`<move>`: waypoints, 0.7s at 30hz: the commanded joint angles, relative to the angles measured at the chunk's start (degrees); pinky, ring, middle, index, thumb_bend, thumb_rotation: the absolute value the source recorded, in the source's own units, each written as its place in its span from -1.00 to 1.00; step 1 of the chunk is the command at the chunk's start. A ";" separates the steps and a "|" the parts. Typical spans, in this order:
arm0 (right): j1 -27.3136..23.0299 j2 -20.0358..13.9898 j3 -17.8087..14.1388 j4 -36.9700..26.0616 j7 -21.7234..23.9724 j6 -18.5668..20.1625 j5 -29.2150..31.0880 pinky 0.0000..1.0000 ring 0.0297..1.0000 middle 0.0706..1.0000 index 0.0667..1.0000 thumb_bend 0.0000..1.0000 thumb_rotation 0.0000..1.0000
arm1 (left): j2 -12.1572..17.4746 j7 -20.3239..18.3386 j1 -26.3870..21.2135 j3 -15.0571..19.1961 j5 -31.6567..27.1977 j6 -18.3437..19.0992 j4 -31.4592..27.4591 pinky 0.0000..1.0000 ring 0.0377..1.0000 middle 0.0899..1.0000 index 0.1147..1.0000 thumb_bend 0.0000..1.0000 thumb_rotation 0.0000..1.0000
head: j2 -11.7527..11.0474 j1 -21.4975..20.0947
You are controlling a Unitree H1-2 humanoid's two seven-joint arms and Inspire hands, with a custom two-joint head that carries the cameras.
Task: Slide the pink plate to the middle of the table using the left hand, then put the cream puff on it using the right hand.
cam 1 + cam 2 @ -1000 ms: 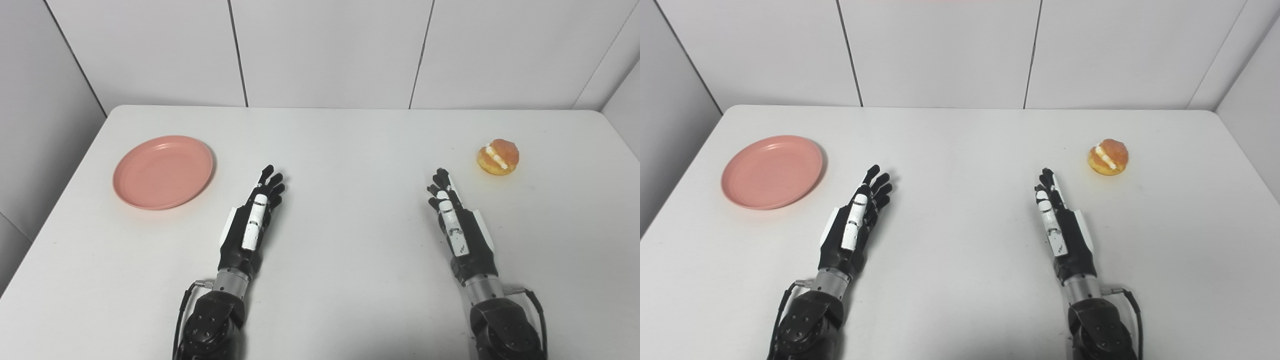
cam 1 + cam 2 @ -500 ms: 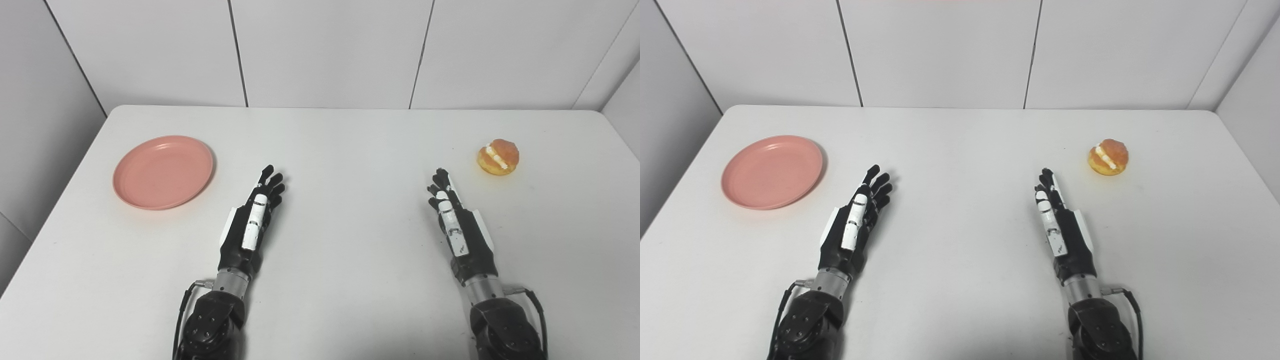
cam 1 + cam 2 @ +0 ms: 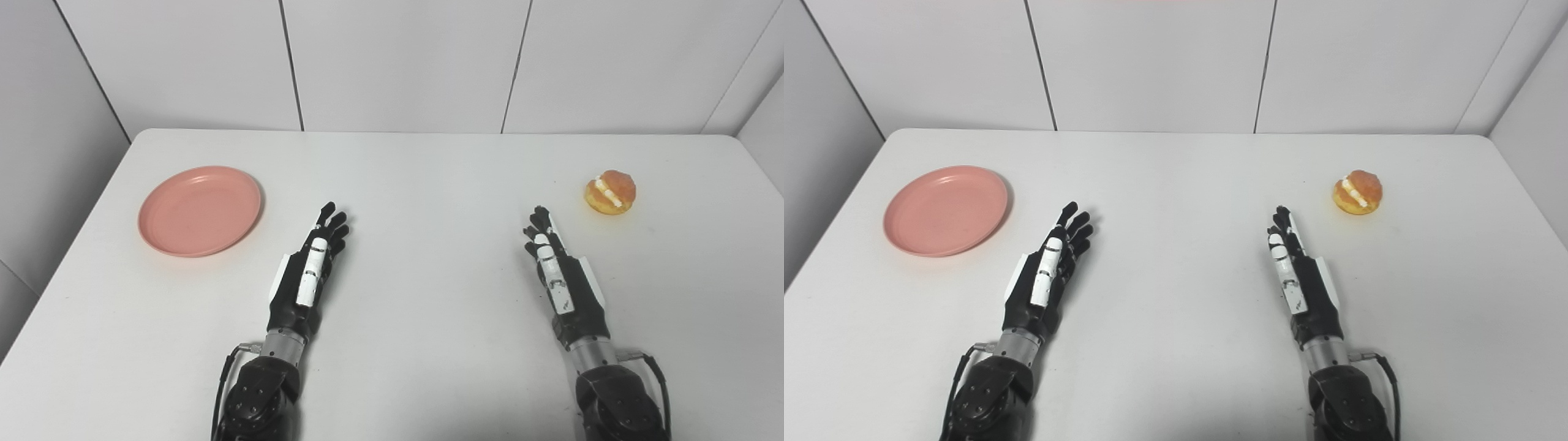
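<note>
A round pink plate (image 3: 200,210) lies empty on the left side of the white table (image 3: 429,184). A golden cream puff (image 3: 610,192) with a white cream seam sits at the far right. My left hand (image 3: 309,269) rests open on the table, fingers stretched forward, to the right of and nearer than the plate, apart from it. My right hand (image 3: 560,272) also rests open, fingers stretched forward, to the left of and nearer than the cream puff, apart from it. Both hands hold nothing.
White panelled walls stand behind and beside the table. The table's rounded far corners and side edges show at left and right. Bare table surface lies between the two hands.
</note>
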 commanded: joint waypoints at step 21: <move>0.39 0.64 0.61 0.17 0.57 2.14 -0.04 0.95 0.96 1.00 1.00 -0.50 1.00 | 0.36 -0.09 1.63 -0.07 0.21 2.25 1.71 1.00 1.00 1.00 1.00 -0.13 1.00 | 0.15 0.04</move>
